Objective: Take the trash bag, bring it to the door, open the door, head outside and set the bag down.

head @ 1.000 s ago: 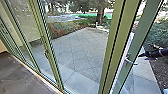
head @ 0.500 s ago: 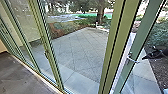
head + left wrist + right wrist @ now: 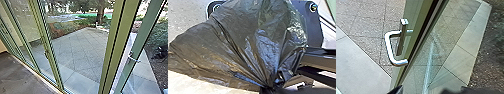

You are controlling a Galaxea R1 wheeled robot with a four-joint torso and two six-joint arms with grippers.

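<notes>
At the right edge of the head view, my right gripper (image 3: 161, 53) is a dark shape beyond the glass door (image 3: 143, 41), apart from its silver handle (image 3: 135, 60). The right wrist view shows the door's looped handle (image 3: 389, 47) up close, with my right gripper (image 3: 427, 90) standing open and nothing between its dark fingers. In the left wrist view, the black trash bag (image 3: 250, 42) fans out in folds from a gathered neck, where my left gripper (image 3: 268, 88) is shut on it. The fingers there are mostly hidden.
Green posts (image 3: 117, 37) stand left of the door, with more glazing (image 3: 22, 30) further left. Paving slabs (image 3: 80, 50) lie outside, bordered by soil and shrubs (image 3: 157, 35). A tree trunk (image 3: 100, 15) rises behind. Dark indoor floor (image 3: 17, 77) is at lower left.
My right gripper has moved right, away from the door handle. The door and its handle have shifted a little to the right, while the posts stay in place.
</notes>
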